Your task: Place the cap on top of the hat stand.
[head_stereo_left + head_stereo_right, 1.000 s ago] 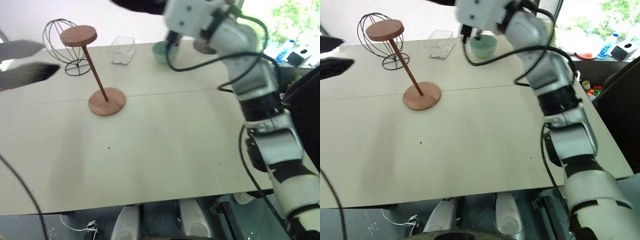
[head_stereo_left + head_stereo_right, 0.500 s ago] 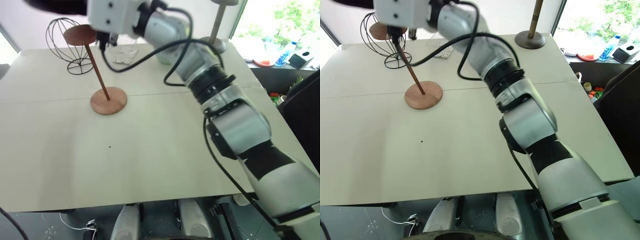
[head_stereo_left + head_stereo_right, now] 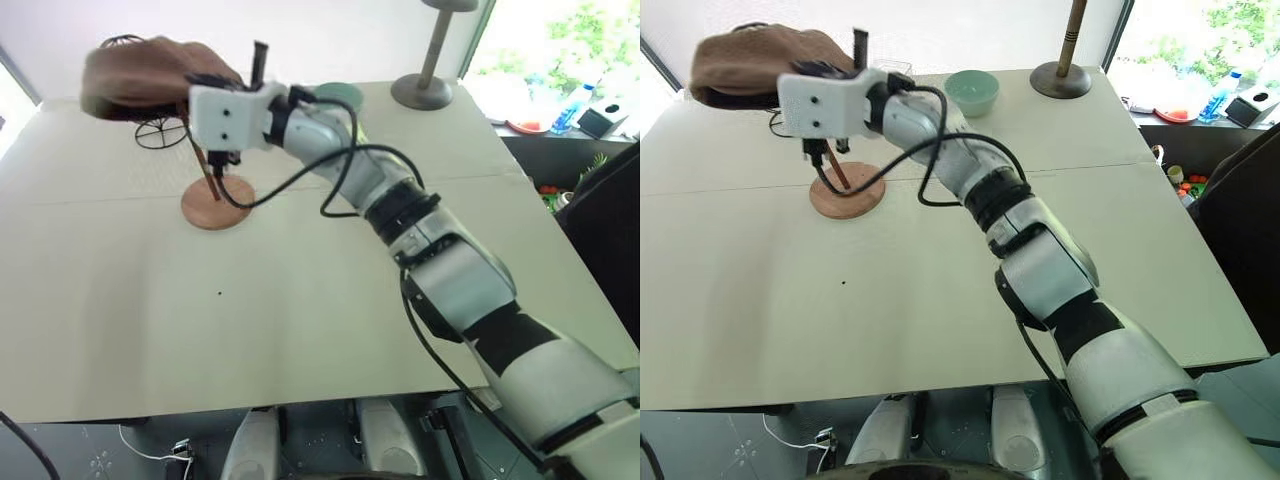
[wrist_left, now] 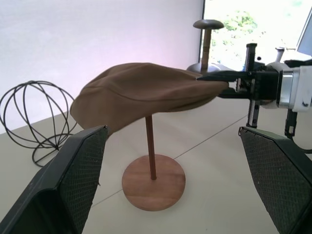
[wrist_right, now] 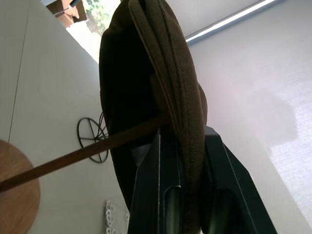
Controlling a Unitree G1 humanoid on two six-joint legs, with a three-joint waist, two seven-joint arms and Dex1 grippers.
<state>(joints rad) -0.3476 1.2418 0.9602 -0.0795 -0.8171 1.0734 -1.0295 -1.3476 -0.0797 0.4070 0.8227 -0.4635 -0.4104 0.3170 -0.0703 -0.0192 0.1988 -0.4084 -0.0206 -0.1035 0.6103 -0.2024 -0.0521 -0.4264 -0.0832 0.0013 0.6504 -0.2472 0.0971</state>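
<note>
The brown cap (image 4: 141,90) hangs over the top of the reddish-brown hat stand. It hides the stand's top disc, so I cannot tell whether it rests on it. Below the cap the stand's rod (image 4: 149,146) and round base (image 3: 217,203) show. My right gripper (image 4: 214,84) reaches in from the right and is shut on the cap's brim; in the right wrist view the fabric (image 5: 180,97) is pinched between its black fingers (image 5: 156,185). My left gripper (image 4: 170,141) stands open, facing the stand from a short distance, with nothing between its fingers.
A black wire globe form (image 4: 34,114) stands just behind the hat stand. A pale green bowl (image 3: 971,90) and the taller grey stand (image 3: 1060,78) are at the table's far side. The near half of the table (image 3: 300,330) is bare.
My right arm swung left and down, carrying the cap over the hat stand's top, which was bare before. The left gripper left the edge of the head views.
</note>
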